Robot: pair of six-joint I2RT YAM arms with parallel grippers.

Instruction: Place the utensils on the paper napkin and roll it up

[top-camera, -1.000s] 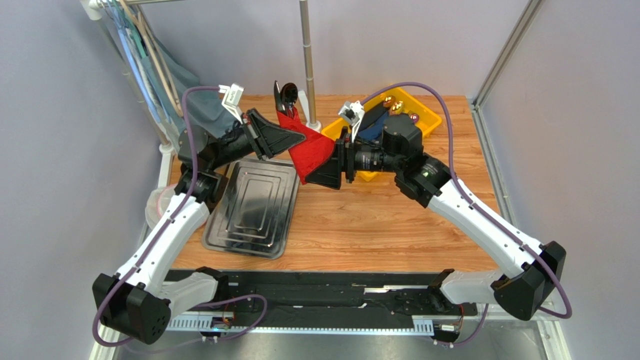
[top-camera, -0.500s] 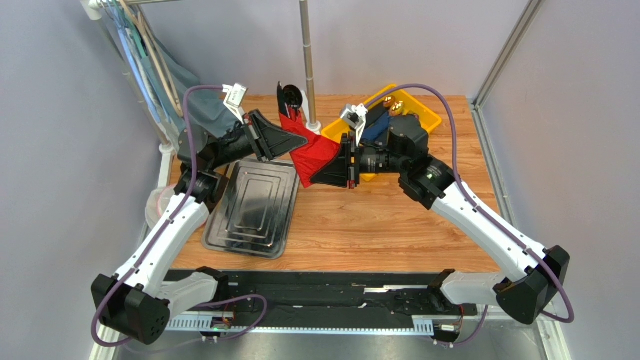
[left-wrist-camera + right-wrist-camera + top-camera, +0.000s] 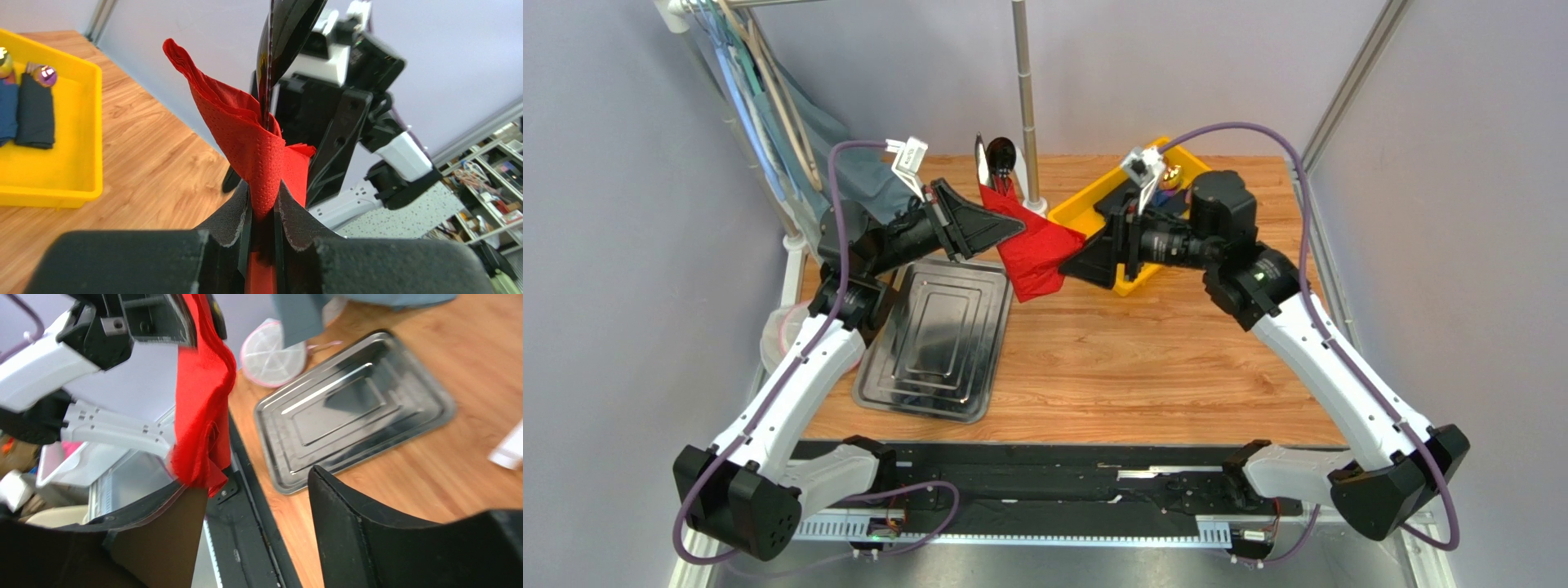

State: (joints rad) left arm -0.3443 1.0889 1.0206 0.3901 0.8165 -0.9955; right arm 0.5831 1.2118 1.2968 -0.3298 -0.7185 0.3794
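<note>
Top external view: at left, a ribbed rectangular steel tray (image 3: pixel 934 337) lies flat on the wood-grain table (image 3: pixel 1161 368). Just above it, the left gripper (image 3: pixel 1017 226) is clamped on the paper napkin (image 3: pixel 1036 255), a crumpled, dimpled red sheet held off the table at mid-frame. The utensils (image 3: pixel 999 156), slim and glossy black, stick up from its folds at top centre; their handles are buried in paper, so there may be only two. The right gripper (image 3: pixel 1066 267) has its jaws apart just right of the napkin, the paper hanging beside one finger. A yellow plastic bin (image 3: pixel 1078 221) sits behind it, partly hidden by the arm. Pale grey walls enclose the table.
</note>
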